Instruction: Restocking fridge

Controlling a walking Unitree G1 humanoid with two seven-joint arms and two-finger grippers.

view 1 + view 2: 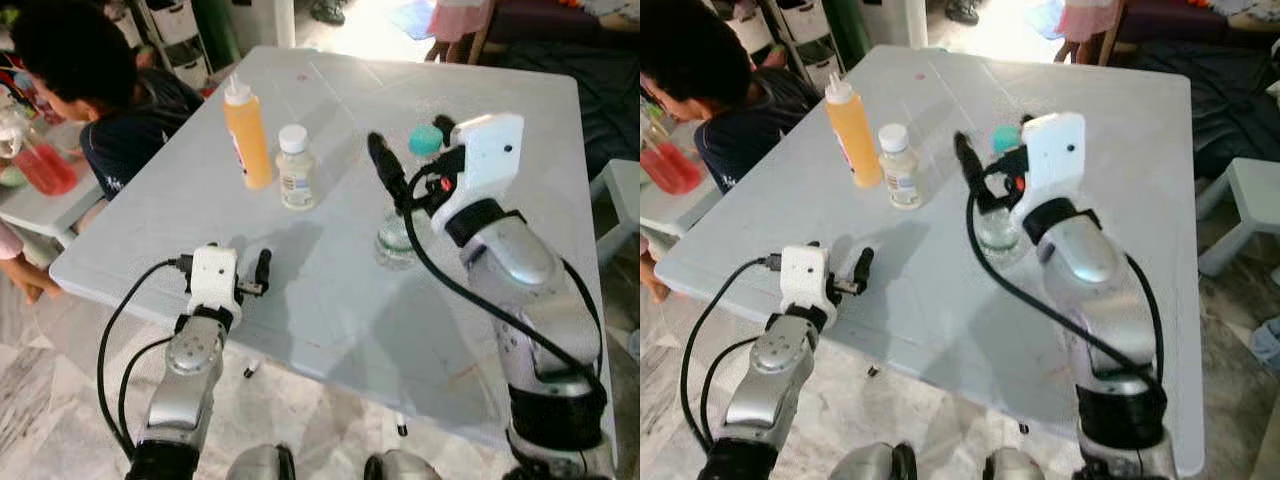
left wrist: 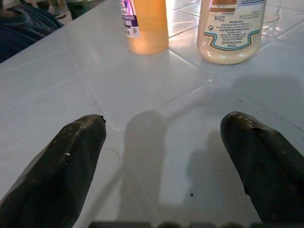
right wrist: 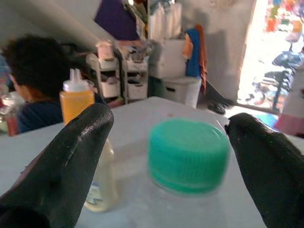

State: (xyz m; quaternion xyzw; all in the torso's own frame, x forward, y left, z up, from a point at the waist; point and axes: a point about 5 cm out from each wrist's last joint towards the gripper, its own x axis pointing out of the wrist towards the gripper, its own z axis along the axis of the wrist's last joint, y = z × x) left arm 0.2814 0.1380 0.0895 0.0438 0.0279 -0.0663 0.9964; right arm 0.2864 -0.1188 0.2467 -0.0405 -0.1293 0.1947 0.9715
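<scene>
A clear bottle [image 1: 395, 240] with a green cap [image 3: 187, 154] stands upright on the white table [image 1: 320, 310]. My right gripper [image 1: 415, 150] is open at cap height, one black finger on each side of the cap and neither touching it. To the left stand an orange squeeze bottle [image 1: 247, 135] and, beside it, a small mayonnaise jar [image 1: 295, 170] with a white lid. My left gripper [image 1: 240, 265] is open and empty, low over the table near its front left edge. In its wrist view the orange bottle [image 2: 145, 26] and the jar [image 2: 232, 31] stand beyond the fingertips.
A person [image 1: 95, 85] sits close to the table's left side, next to a red jug [image 1: 40, 165] on a lower table. A pale stool [image 1: 625, 195] stands on the right. Shelves and a chair stand beyond the far edge.
</scene>
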